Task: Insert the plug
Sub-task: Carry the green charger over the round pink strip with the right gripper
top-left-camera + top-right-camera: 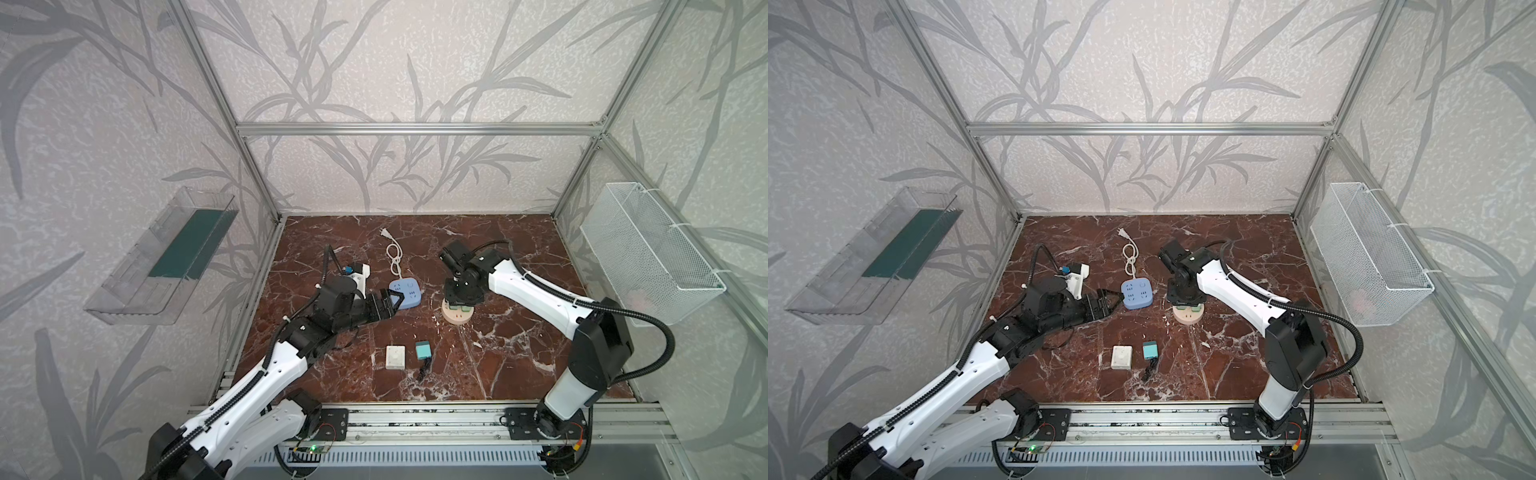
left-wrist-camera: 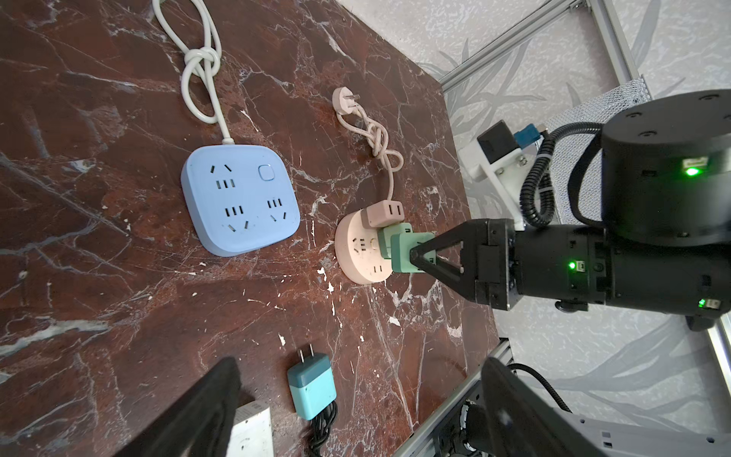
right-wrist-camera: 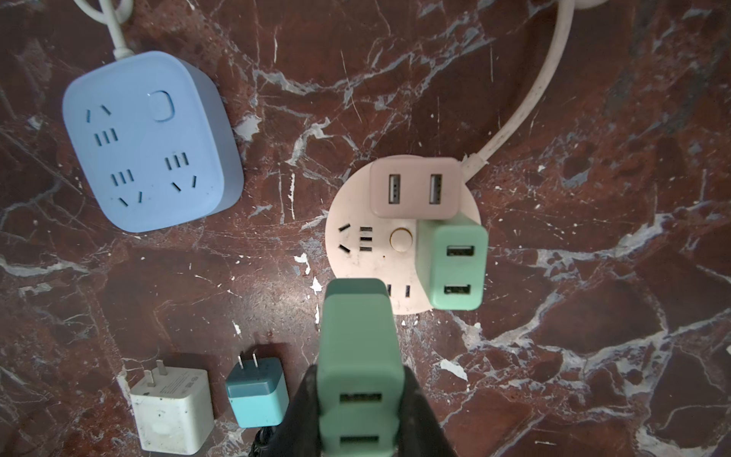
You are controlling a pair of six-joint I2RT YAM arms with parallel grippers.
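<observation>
- Marble-patterned tabletop inside a wallpapered enclosure, with two robot arms reaching in.
- The right gripper points straight down, its fingers clenched on a green USB charger, the plug for this task.
- That charger sits over the edge of a round pink power strip, beside a free two-slot socket; I cannot tell whether its prongs are in.
- A pink adapter and a second green adapter are plugged into the strip.
- The left gripper is held well above the table, fingers spread wide and holding nothing, with a blue square power strip on the table beyond its tips.
- A white charger and a teal charger lie loose side by side.
</observation>
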